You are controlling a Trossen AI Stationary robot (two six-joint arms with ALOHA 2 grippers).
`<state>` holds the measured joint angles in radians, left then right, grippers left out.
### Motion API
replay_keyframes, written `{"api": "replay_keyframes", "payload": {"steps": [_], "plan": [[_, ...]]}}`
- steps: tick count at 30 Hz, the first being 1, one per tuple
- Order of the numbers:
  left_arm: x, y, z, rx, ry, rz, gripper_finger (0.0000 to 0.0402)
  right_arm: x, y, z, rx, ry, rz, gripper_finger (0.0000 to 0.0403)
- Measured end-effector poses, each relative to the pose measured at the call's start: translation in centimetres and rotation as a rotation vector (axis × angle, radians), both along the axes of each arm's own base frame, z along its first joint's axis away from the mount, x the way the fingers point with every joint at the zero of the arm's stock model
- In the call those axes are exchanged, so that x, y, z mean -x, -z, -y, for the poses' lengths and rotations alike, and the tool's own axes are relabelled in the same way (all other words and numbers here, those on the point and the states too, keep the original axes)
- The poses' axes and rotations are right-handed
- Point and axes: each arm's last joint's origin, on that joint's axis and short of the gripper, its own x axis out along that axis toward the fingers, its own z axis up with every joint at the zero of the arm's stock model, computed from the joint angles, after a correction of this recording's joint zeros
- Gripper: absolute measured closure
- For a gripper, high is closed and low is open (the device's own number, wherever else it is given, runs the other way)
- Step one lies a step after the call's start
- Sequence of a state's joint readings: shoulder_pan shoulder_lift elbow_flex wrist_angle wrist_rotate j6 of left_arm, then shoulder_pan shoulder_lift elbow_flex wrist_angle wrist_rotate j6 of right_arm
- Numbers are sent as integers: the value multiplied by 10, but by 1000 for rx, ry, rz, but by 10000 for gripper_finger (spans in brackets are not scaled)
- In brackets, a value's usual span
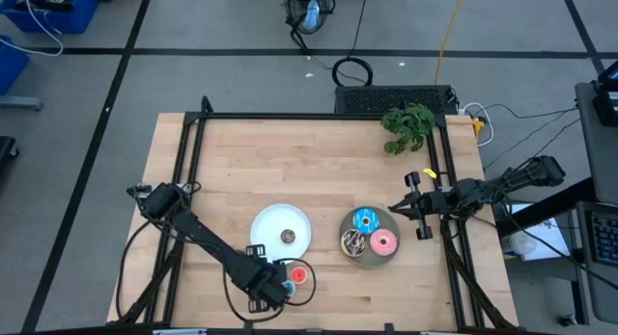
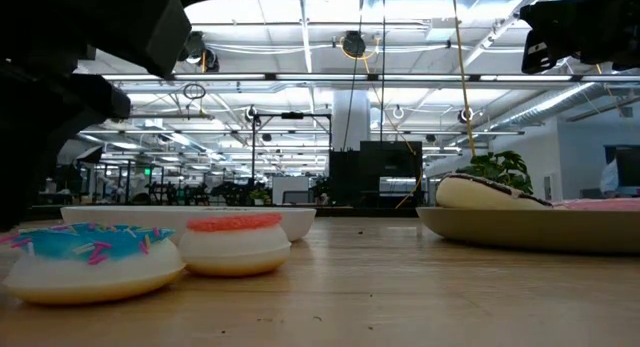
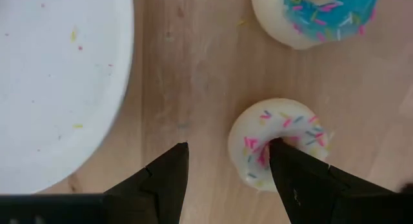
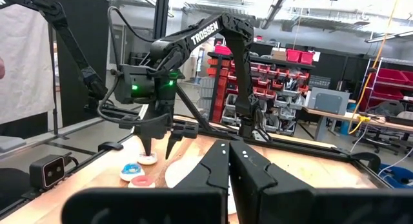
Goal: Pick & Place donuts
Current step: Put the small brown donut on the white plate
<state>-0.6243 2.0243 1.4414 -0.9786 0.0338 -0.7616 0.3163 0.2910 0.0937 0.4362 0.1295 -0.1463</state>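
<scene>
My left gripper (image 3: 229, 146) points down, open, just in front of the white plate (image 3: 51, 88) near the table's front edge. A small white sprinkled donut (image 3: 284, 130) lies flat on the wood under one finger, and the other finger stands over bare wood beside the plate. A small blue donut (image 3: 316, 14) and a small red one (image 1: 299, 273) lie flat close by. A tiny brown donut (image 1: 288, 237) sits on the white plate. My right gripper (image 1: 394, 210) waits shut at the table's right, beside the grey plate (image 1: 370, 258). My left gripper has one fingertip (image 3: 279, 153) at the white donut's hole (image 3: 271, 145), coming from above; I cannot tell whether it touches the donut. The other finger (image 3: 174, 166) stands clear over the wood. The donut lies flat on the table.
The grey plate holds a blue donut (image 1: 365, 220), a pink one (image 1: 383, 242) and a dark sprinkled one (image 1: 353, 241). A green plant (image 1: 407, 125) sits at the far right corner. A black frame rail (image 1: 319, 116) runs along the table's edges.
</scene>
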Motion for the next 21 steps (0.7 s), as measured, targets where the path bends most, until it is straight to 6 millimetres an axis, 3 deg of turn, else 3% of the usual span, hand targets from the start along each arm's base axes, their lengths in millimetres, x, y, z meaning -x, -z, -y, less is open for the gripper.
{"api": "replay_keyframes", "payload": {"steps": [6,18,21], "plan": [[-1,0,4,19,3,28,183,0,0,0,0,0,0,403],[-7,23,8,27,23,-19,184,0,1,0,2,0,-5,403],[-7,21,8,32,28,-14,201,-1,1,0,2,1,-7,403]]}}
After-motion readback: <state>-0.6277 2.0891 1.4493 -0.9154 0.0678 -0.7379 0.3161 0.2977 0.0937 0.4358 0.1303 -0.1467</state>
